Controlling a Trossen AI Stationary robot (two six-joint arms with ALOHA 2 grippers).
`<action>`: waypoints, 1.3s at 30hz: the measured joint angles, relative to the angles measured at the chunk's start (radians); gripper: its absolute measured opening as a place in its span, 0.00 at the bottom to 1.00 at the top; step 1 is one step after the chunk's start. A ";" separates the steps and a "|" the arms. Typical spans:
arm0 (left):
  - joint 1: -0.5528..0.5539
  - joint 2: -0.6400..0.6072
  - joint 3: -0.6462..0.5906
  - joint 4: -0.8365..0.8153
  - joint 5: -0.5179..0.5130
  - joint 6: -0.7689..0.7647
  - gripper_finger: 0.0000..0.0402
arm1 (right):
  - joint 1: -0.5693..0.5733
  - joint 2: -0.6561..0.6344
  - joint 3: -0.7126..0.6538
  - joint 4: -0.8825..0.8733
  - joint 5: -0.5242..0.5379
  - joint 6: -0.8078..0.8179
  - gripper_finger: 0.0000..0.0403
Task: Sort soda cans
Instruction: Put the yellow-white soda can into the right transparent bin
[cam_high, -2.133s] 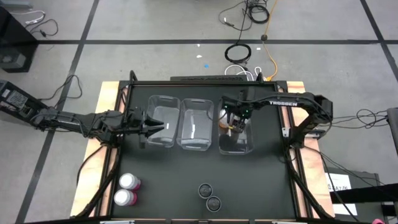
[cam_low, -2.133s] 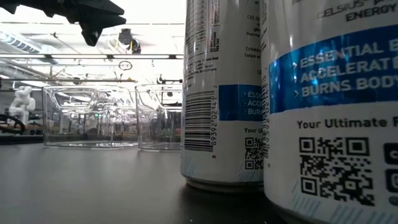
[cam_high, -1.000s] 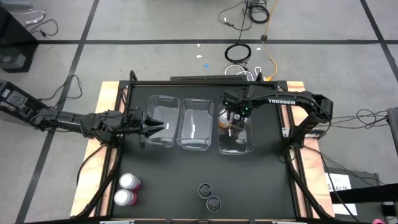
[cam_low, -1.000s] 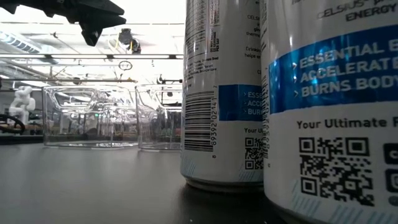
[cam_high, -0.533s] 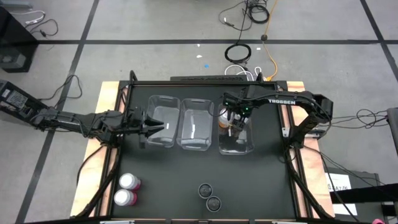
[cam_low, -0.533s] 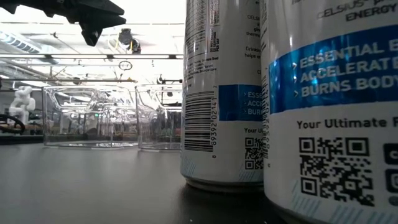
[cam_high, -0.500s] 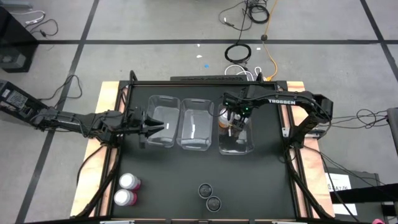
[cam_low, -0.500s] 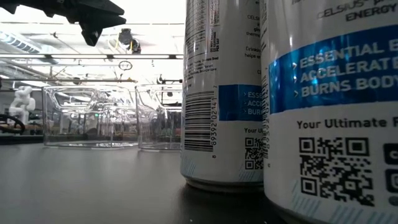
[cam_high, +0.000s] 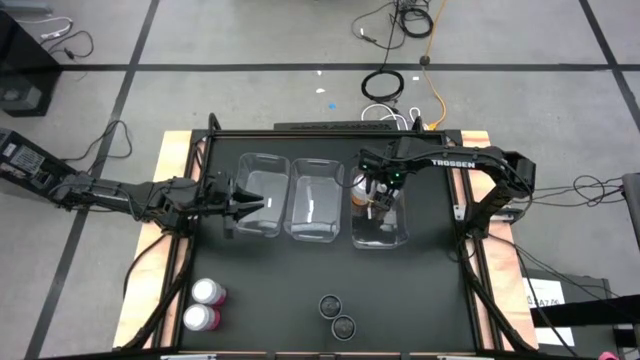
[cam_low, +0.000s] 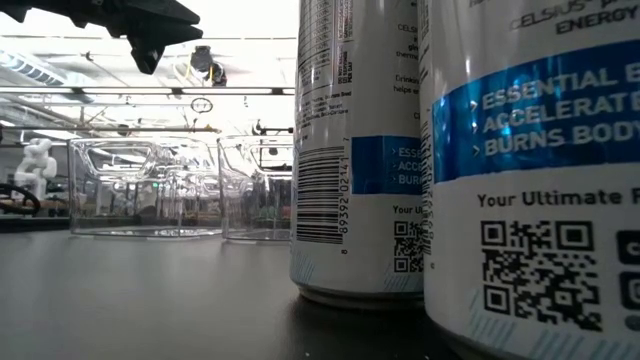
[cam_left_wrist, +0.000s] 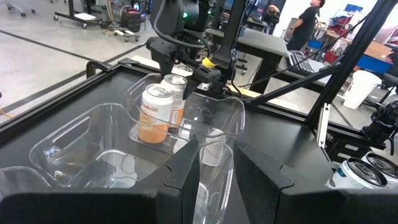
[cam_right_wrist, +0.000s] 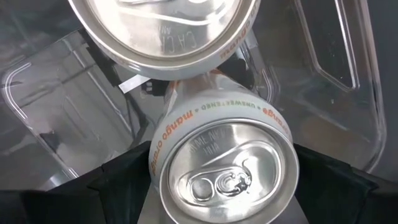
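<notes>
Two orange soda cans stand close together in the rightmost of three clear bins (cam_high: 380, 222). My right gripper (cam_high: 378, 195) hangs over that bin, open around one orange can (cam_right_wrist: 224, 165); the other orange can (cam_right_wrist: 161, 25) is right beside it. My left gripper (cam_left_wrist: 216, 168) is partly open and hovers at the left bin's (cam_high: 263, 195) left side, touching nothing. Two pink cans (cam_high: 205, 304) stand upright on the table's near left. Two dark-topped cans (cam_high: 337, 315) stand near the front edge and fill the low view (cam_low: 360, 150). My right gripper is open around the orange can at its upper side wall (cam_right_wrist: 163, 149), just under the silver rim, one finger (cam_right_wrist: 124, 180) on each side. The fingers come from above, pointing down. The can is upright inside the bin; the other can hides whether its base rests on the bin floor.
The middle bin (cam_high: 316, 200) and left bin hold no cans. The three bins sit side by side across the middle of the black table (cam_high: 430, 300), which has a raised frame. Bare tabletop lies between the bins and the cans near the front edge. People and equipment stand beyond the far edge.
</notes>
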 joint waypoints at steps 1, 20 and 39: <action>0.000 0.000 0.000 0.000 0.000 0.000 0.27 | 0.000 0.000 0.000 -0.002 0.000 0.001 0.84; 0.000 0.000 0.000 0.000 0.000 0.000 0.27 | 0.000 -0.045 0.001 -0.043 -0.002 0.043 0.98; 0.000 0.000 0.000 0.000 0.000 0.000 0.27 | 0.001 -0.301 0.001 -0.052 0.001 0.263 0.99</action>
